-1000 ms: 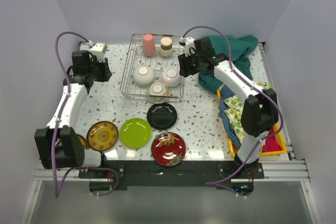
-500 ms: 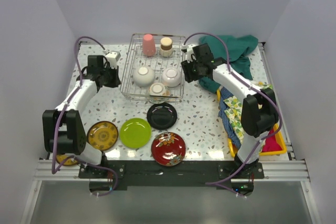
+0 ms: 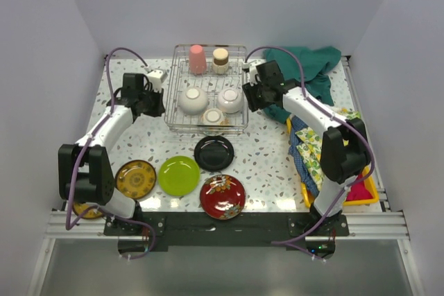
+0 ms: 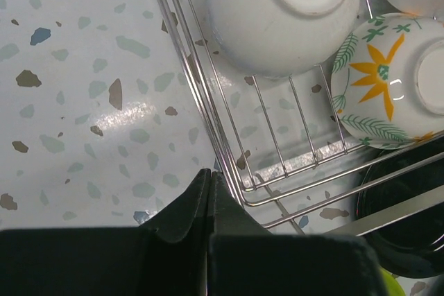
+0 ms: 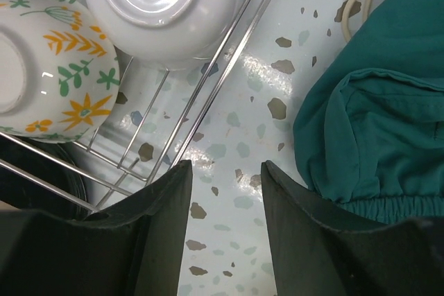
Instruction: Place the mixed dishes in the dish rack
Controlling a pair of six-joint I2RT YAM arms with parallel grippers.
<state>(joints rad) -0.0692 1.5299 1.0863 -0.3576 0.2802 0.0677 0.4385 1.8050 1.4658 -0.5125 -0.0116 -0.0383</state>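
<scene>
The jaws of the left gripper (image 4: 209,179) are pressed together just beside the dish rack (image 3: 207,130); those of the right gripper (image 5: 226,168) are spread, with nothing pinched.

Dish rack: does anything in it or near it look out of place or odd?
Nothing is spilled or broken. In the dish rack the left white bowl and the floral bowl lie upside down, which suits draining. Only the teal cloth, heaped on the table to its right, looks out of place.
</scene>
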